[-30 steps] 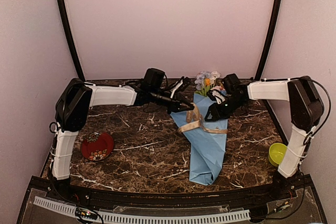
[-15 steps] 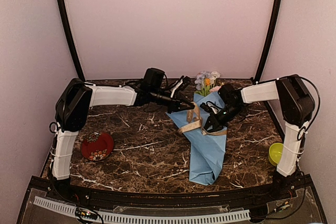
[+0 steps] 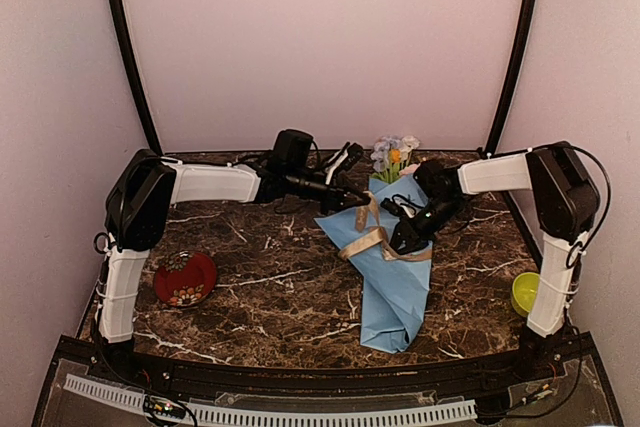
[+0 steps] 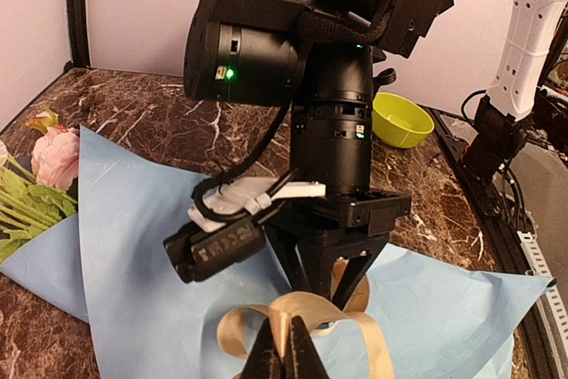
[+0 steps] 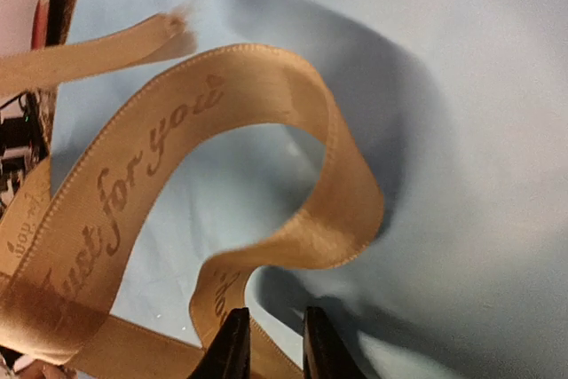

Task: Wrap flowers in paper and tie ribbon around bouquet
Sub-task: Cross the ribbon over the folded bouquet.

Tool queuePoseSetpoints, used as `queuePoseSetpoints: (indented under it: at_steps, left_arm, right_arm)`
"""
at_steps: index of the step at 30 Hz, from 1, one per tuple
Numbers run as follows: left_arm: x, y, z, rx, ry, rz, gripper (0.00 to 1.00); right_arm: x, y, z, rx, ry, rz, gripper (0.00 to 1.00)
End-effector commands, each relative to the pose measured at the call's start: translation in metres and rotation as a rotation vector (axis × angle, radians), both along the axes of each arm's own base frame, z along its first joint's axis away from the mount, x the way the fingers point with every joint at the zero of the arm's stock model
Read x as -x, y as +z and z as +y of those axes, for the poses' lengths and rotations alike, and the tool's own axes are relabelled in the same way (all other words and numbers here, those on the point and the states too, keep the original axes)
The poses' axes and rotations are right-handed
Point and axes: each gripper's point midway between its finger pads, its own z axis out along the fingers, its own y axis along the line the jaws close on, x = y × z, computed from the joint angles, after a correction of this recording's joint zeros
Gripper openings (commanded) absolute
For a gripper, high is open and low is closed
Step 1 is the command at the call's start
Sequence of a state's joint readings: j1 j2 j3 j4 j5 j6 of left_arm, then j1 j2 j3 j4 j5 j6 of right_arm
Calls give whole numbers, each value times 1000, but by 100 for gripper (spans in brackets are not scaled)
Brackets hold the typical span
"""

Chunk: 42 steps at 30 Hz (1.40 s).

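Lying on the marble table [image 3: 270,292], blue-paper bouquet [image 3: 397,282] with ribbon [image 3: 363,240] looped across its middle, left gripper [image 4: 286,349] pinched tight on the ribbon, right gripper [image 5: 271,336] narrowly parted astride one ribbon strand

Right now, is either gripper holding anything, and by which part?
The left gripper is shut on the ribbon, at the top of its loop. The right gripper straddles a ribbon strand near the loop; whether it grips cannot be told.
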<state>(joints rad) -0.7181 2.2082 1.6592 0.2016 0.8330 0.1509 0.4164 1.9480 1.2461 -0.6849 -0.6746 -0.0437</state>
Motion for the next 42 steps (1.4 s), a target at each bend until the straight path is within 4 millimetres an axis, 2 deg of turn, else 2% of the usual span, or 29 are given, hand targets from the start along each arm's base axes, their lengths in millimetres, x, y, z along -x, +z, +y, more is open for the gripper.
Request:
queuePoseSetpoints:
  at_steps: [1,4,7,10,12,14,15,17,20,24,32,34,37,42]
  left_arm:
    - [-1,12,-1,31,20,-13,0]
    - [-2,9,-2,33,21,-4,0]
    - [-1,8,-2,34,19,0,0]
    - [-1,8,-2,33,17,3,0]
    - [-1,8,-2,33,17,5,0]
    - [0,9,-2,34,14,8,0]
    - [0,9,-2,35,13,8,0]
    - [1,10,-2,36,10,8,0]
    - [1,12,-1,36,8,6,0]
    - [2,14,0,34,8,3,0]
    - [3,15,0,35,6,5,0]
    - [3,16,0,36,3,2,0]
    - [4,16,0,35,1,1,0]
    - [5,15,0,34,-2,4,0]
  right_arm:
    - [-41,21,-13,58,-128,-139,27]
    - [-45,18,-17,92,-134,-140,33]
    - [-51,21,-21,121,-143,-161,34]
    - [-55,39,-21,98,-163,-222,32]
    - [-56,58,-18,51,-181,-288,33]
    - [-48,77,-9,-26,-171,-362,37]
    - [-40,80,-4,-59,-155,-386,39]
    - [-28,96,5,-105,-127,-476,48]
    - [-21,107,11,-132,-94,-613,58]
    - [-18,109,18,-152,-33,-789,67]
    - [-7,96,22,-129,173,-1141,68]
    - [-5,89,24,-105,214,-1190,68]
    - [-11,78,25,-29,235,-1246,68]
    - [-22,77,33,-6,260,-1304,68]
